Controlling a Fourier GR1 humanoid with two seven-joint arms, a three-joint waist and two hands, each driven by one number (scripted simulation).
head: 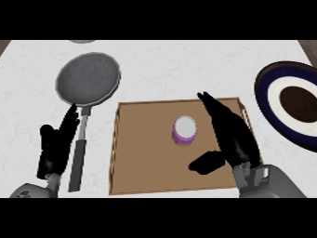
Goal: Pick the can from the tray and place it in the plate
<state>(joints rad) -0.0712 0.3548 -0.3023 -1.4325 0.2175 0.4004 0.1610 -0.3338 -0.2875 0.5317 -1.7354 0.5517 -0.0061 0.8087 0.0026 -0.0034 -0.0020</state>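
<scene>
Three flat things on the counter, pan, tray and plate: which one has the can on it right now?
The brown tray in the middle: the purple can stands on it. The grey pan to its left and the dark blue and white plate to its right hold nothing.

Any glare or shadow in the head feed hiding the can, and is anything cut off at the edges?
Head view: even light, no glare; the can shows plainly on the tray, its white top a little soft-edged. The right hand, open, hangs over the tray beside the can and covers part of the tray's right rim. The plate is cut by the right edge. The left hand rests open by the pan.
</scene>
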